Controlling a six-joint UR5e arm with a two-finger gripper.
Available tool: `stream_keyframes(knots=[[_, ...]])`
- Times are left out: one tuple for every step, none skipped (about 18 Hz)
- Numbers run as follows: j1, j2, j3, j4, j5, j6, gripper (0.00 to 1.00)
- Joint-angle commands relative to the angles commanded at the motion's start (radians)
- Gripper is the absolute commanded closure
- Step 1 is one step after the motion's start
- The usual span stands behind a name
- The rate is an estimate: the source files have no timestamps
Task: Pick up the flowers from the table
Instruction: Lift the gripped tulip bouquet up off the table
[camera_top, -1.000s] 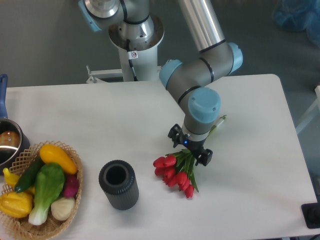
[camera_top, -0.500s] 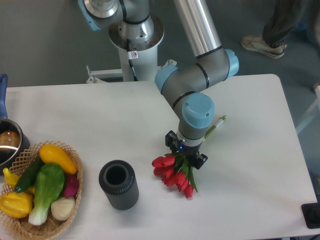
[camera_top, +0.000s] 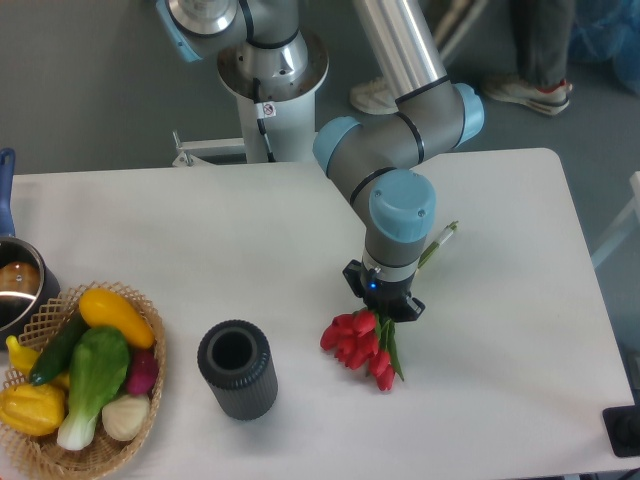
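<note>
The flowers (camera_top: 362, 346), a bunch of red tulips with green stems, lie near the middle-right of the white table (camera_top: 520, 330). Their red heads point toward the front and the stem ends (camera_top: 443, 240) stick out behind the arm. My gripper (camera_top: 383, 300) points straight down over the stems just behind the heads and is shut on them. The wrist hides the fingertips and the middle of the stems. I cannot tell whether the bunch is clear of the tabletop.
A dark ribbed vase (camera_top: 236, 368) stands upright left of the flowers. A wicker basket (camera_top: 50, 310) of vegetables sits at the front left, with a pot (camera_top: 20, 285) behind it. The robot base (camera_top: 268, 75) stands at the back edge.
The jaws have closed in on the stems. The gripper and the bunch have shifted together a little to the right.
</note>
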Motion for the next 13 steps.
stream_keyframes(knots=[[0.000, 0.006, 0.018, -0.005, 0.000, -0.002, 1.00], [-0.002, 0.012, 0.050, -0.021, 0.002, -0.002, 1.00], [-0.003, 0.012, 0.074, -0.037, 0.005, -0.002, 1.00], [-0.005, 0.011, 0.098, -0.057, 0.003, 0.002, 1.00], [-0.008, 0.009, 0.124, -0.078, 0.003, 0.006, 1.00], [-0.009, 0.006, 0.153, -0.106, 0.002, 0.008, 1.00], [-0.009, 0.003, 0.182, -0.138, 0.002, 0.009, 1.00], [-0.011, 0.003, 0.199, -0.162, 0.003, 0.009, 1.00], [-0.014, 0.006, 0.207, -0.176, 0.002, 0.014, 1.00], [-0.015, 0.011, 0.207, -0.179, 0.002, 0.024, 1.00], [-0.015, 0.021, 0.207, -0.196, 0.003, 0.032, 1.00], [-0.012, 0.038, 0.207, -0.218, 0.003, 0.044, 1.00], [-0.011, 0.054, 0.209, -0.238, 0.005, 0.078, 1.00]])
